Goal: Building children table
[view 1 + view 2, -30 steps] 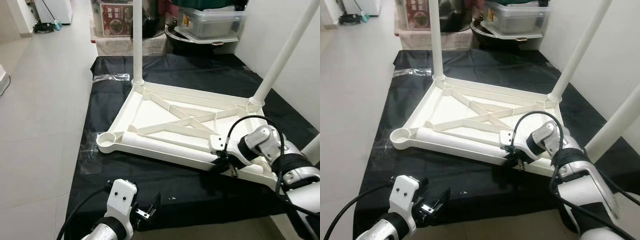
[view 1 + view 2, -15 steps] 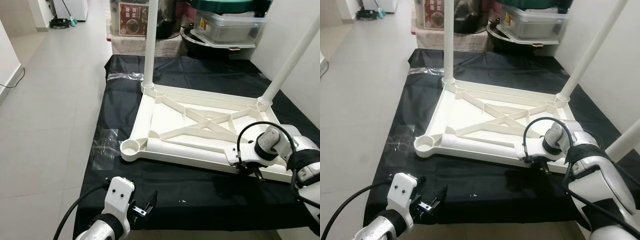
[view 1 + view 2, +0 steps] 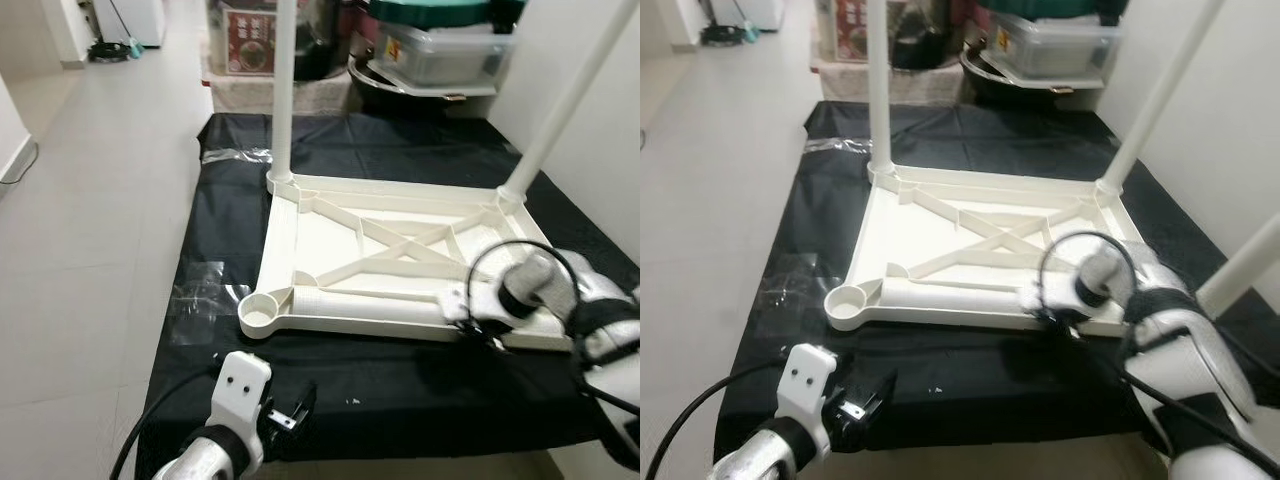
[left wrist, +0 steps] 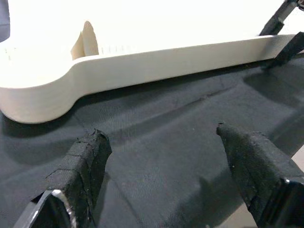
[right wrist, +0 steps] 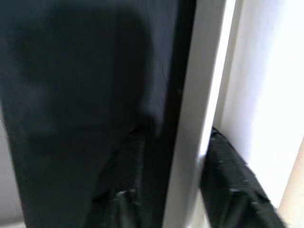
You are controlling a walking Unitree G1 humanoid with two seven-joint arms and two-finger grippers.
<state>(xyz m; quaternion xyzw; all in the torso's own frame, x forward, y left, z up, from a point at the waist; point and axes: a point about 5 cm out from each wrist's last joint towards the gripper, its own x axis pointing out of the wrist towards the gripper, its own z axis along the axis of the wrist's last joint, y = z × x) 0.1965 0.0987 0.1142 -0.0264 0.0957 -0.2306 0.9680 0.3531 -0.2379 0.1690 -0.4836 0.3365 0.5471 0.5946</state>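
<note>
The white plastic table top [image 3: 300, 240] lies upside down on a black cloth [image 3: 400, 385]. White legs stand in its far left [image 3: 282, 90] and far right [image 3: 560, 100] sockets. A loose leg [image 3: 370, 306] lies inside along the near rim, beside the open near-left socket [image 3: 262, 316]. My right gripper [image 3: 482, 326] is open astride the near rim, which runs between its fingers [image 5: 228, 185] in the right wrist view. Low over the cloth, in front of the near-left corner [image 4: 42, 95], my left gripper [image 3: 292, 418] hangs open and holds nothing.
Boxes, a pot and a clear bin [image 3: 440, 50] crowd the far end of the cloth. A white wall [image 3: 610, 150] runs along the right. Grey tiled floor [image 3: 90, 220] lies open on the left. Clear plastic wrap [image 3: 200, 290] lies at the cloth's left edge.
The view has shifted. On the cloth, the table top has swung so that its near rim lies more squarely across, with my right gripper still at it. My left gripper has stayed low and open.
</note>
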